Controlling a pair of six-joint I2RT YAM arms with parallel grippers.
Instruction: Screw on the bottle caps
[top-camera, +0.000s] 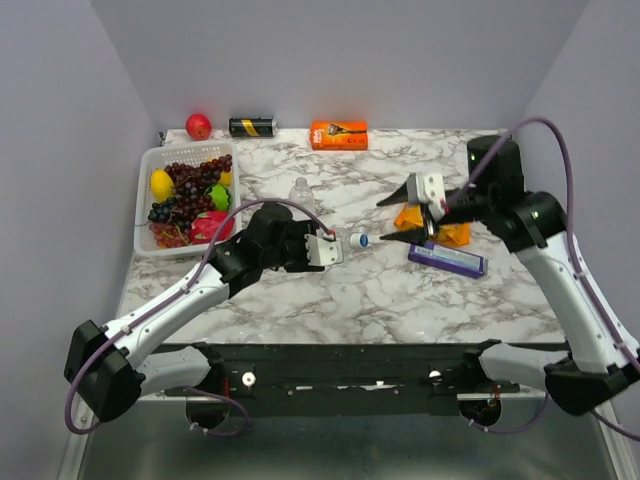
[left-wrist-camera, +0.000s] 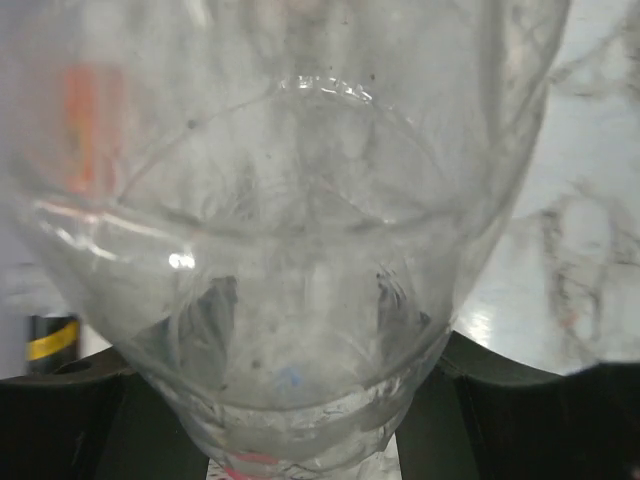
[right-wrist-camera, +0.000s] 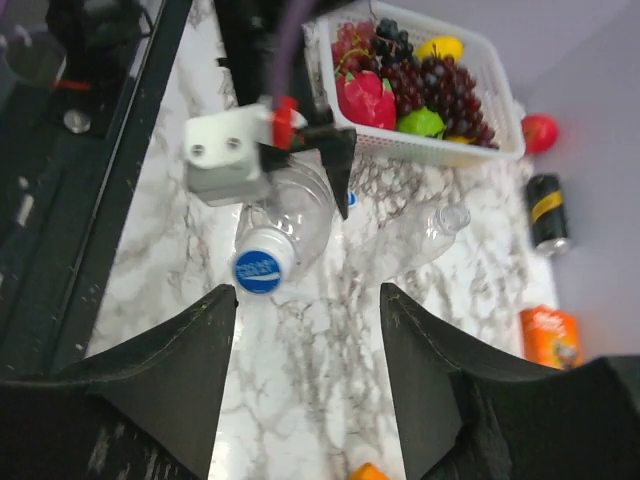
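My left gripper (top-camera: 338, 243) is shut on a clear bottle (top-camera: 348, 241) and holds it lying sideways over the middle of the table. A blue cap (top-camera: 362, 240) sits on its neck and points right. The bottle's body fills the left wrist view (left-wrist-camera: 300, 230), between the dark fingers (left-wrist-camera: 520, 400). In the right wrist view the cap (right-wrist-camera: 258, 270) faces the camera. My right gripper (top-camera: 385, 221) is open and empty, just right of the cap and not touching it. A second clear bottle (top-camera: 302, 190) stands behind with an open neck (right-wrist-camera: 455, 215). A third bottle is out of view.
A white basket (top-camera: 148, 165) of fruit stands at the back left. A red apple (top-camera: 198, 126), a black-and-gold can (top-camera: 252, 127) and an orange box (top-camera: 338, 134) line the back edge. An orange packet (top-camera: 452, 234) and a purple box (top-camera: 447, 259) lie under my right arm.
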